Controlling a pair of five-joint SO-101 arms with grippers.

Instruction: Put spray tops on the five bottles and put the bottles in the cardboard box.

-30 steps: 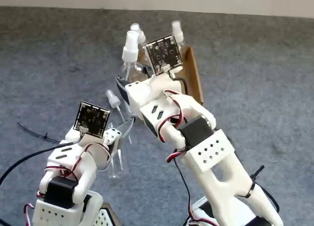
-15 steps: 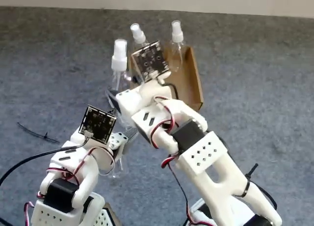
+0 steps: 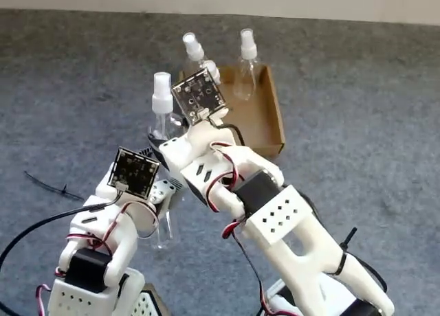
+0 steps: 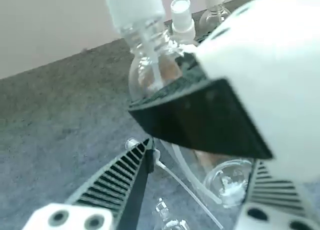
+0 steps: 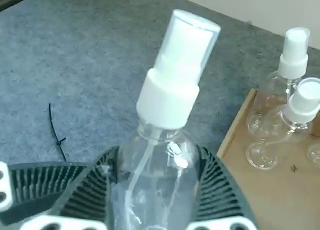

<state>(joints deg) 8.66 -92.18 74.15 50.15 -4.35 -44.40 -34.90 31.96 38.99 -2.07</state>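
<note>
Three capped bottles [image 3: 247, 69] stand at the far end of the cardboard box [image 3: 260, 123], one half hidden behind the right arm's camera board. Fourth bottle [image 5: 162, 140]: spray top on, upright, clamped by its clear body between the ribbed jaws of the right claw [image 5: 157, 165]. In the high view it sits just outside the box, on the side toward the left arm. Fifth bottle [image 4: 227, 182]: no top, lies on the grey worktop [image 3: 357, 123] below the open, empty left claw. What looks like a loose spray top [image 4: 167, 220] with its dip tube lies on the worktop beyond. A black cable tie [image 3: 48, 185] lies well apart. Judged step: carry the fourth bottle over the box wall and set it down. Risks: (1) the base catches the cardboard wall if carried too low, which would tip the bottle or shove the box; (2) the far end is crowded, so a landing too close would topple the standing bottles; (3) smooth round glass may swivel in the grip and land tilted; (4) the right claw hangs directly over the left one, so the arms could collide; (5) cannot tell whether the top is fully seated.
</note>
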